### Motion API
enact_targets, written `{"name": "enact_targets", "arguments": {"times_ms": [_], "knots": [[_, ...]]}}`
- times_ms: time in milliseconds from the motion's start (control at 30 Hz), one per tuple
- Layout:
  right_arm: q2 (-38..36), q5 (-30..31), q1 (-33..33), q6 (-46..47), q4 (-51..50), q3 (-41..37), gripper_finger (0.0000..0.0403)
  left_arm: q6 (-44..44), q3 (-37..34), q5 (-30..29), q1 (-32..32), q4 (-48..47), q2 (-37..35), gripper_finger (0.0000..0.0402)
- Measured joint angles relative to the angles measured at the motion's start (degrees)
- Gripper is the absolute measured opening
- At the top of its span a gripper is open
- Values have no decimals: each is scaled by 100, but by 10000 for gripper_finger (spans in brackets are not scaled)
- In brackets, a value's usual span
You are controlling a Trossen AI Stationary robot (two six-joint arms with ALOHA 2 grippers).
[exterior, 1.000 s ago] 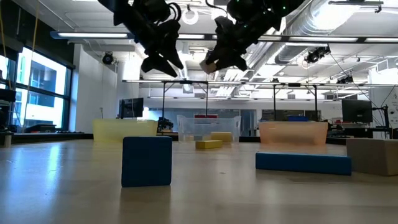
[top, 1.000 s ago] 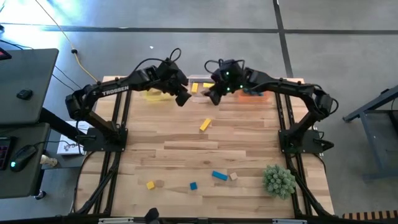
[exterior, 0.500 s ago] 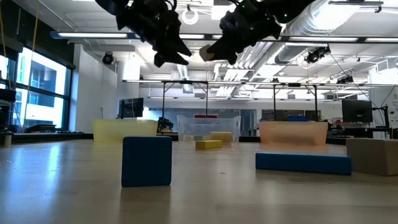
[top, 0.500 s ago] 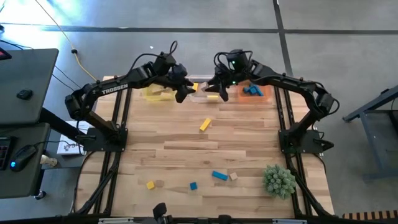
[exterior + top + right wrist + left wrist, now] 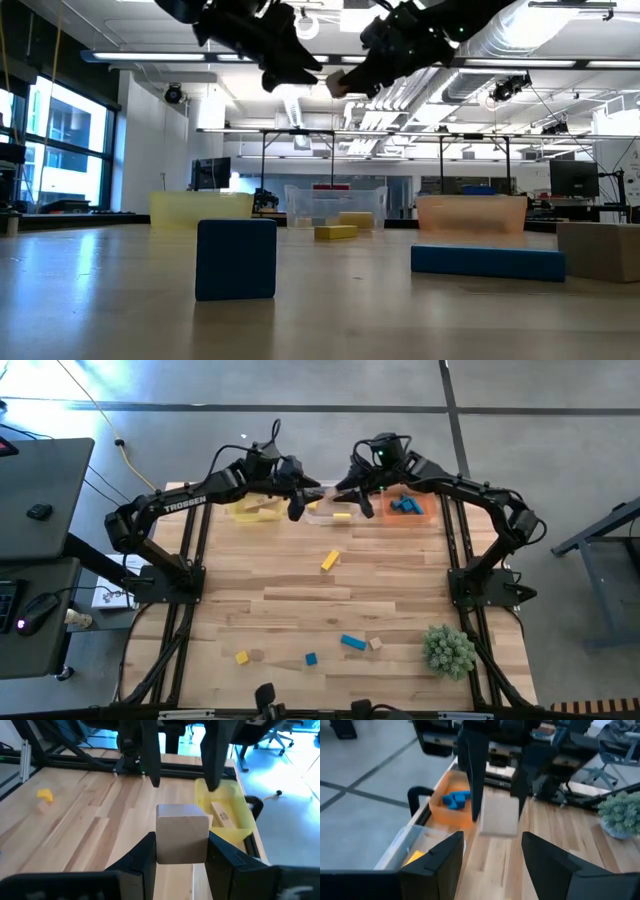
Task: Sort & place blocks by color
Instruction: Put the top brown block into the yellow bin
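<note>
My right gripper [image 5: 182, 851] is shut on a plain tan wooden cube [image 5: 182, 837], high over the clear tub [image 5: 330, 512] at the table's far edge. My left gripper [image 5: 492, 842] is open and faces it from the table's left. Its fingers [image 5: 150, 755] stand a little short of the cube without touching it. A yellow tub [image 5: 252, 510] holding a tan bar and an orange tub [image 5: 405, 508] holding blue blocks flank the clear tub. Loose on the table lie a yellow bar [image 5: 329, 561], a blue bar [image 5: 352, 642], a tan cube [image 5: 375, 644], a blue cube [image 5: 311, 658] and a yellow cube [image 5: 241, 657]. My right gripper pinches the tan cube between its two fingers, one on each of two opposite side faces [image 5: 160, 842]. The fingers come from the table's right and slant slightly down [image 5: 345, 78]. The cube is lifted clear, well above the tubs, and sits squarely between the fingers.
A green spiky ball [image 5: 448, 650] stands at the near right corner. The clear tub holds a yellow block [image 5: 342, 516]. The middle of the wooden table [image 5: 300, 595] is bare apart from the yellow bar. Both arms reach over the far edge.
Both grippers have risen and moved toward the far edge. My right gripper has carried the tan cube up over the clear tub. My left gripper has swung toward the table's right and turned to face the cube.
</note>
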Motion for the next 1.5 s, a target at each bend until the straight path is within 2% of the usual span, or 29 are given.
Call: {"name": "enact_targets", "arguments": {"times_ms": [233,500,733,867,1167,1433,1500], "knots": [[2,1,65,522,536,0,106,164,0,0,-96,168,0,192],[4,4,229,912,651,0,106,213,0,-17,-99,179,0,192],[4,376,411,1096,660,0,106,211,0,-2,-99,198,0,191],[4,400,411,1223,655,0,106,213,0,-17,-99,120,0,174],[4,408,411,1300,657,-2,106,280,0,23,-93,34,0,104],[4,433,411,1343,669,-2,106,292,0,3,-95,34,0,104],[4,560,413,1401,677,-2,125,322,0,5,-95,36,0,104]]}}
